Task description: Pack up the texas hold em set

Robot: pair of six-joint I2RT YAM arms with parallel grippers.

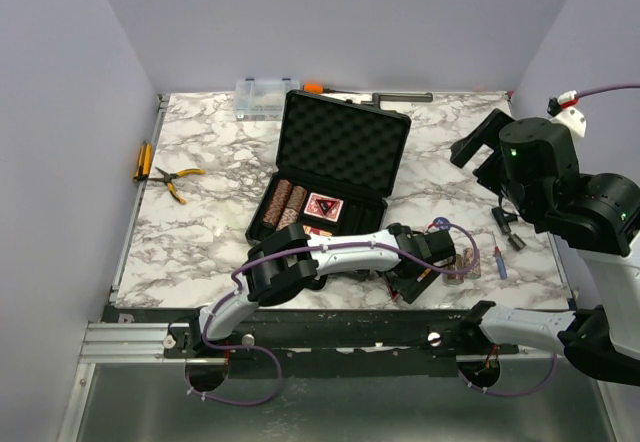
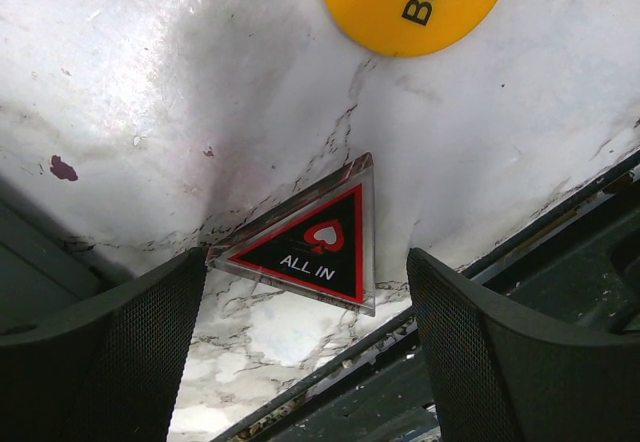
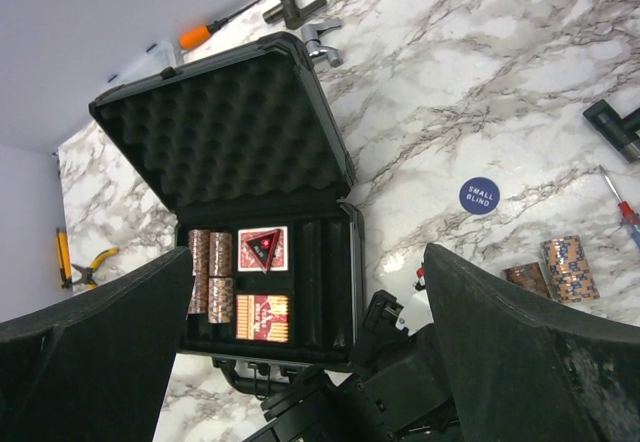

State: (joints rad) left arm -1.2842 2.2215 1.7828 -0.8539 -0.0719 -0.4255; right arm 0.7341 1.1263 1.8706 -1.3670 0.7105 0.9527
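The black foam-lined case (image 1: pixel 345 142) stands open mid-table. Inside it are brown chip stacks (image 3: pixel 210 282), two red card decks (image 3: pixel 262 317) and a triangular token (image 3: pixel 258 247) lying on the upper deck. In the left wrist view a second triangular token marked "ALL IN" (image 2: pixel 315 247) lies flat on the marble near the table's front edge. My left gripper (image 2: pixel 305 262) is open just above it, one finger (image 2: pixel 100 362) on either side. A yellow round token (image 2: pixel 415 2) lies just beyond. My right gripper (image 3: pixel 308 254) is open and empty, raised high at the right.
Two brown chip stacks (image 3: pixel 565 267) and a blue round "SMALL BLIND" token (image 3: pixel 479 195) lie on the marble right of the case. A screwdriver (image 1: pixel 499 260) lies at right. Yellow-handled pliers (image 1: pixel 178 180) sit left; a clear organiser box (image 1: pixel 262 97) stands at the back.
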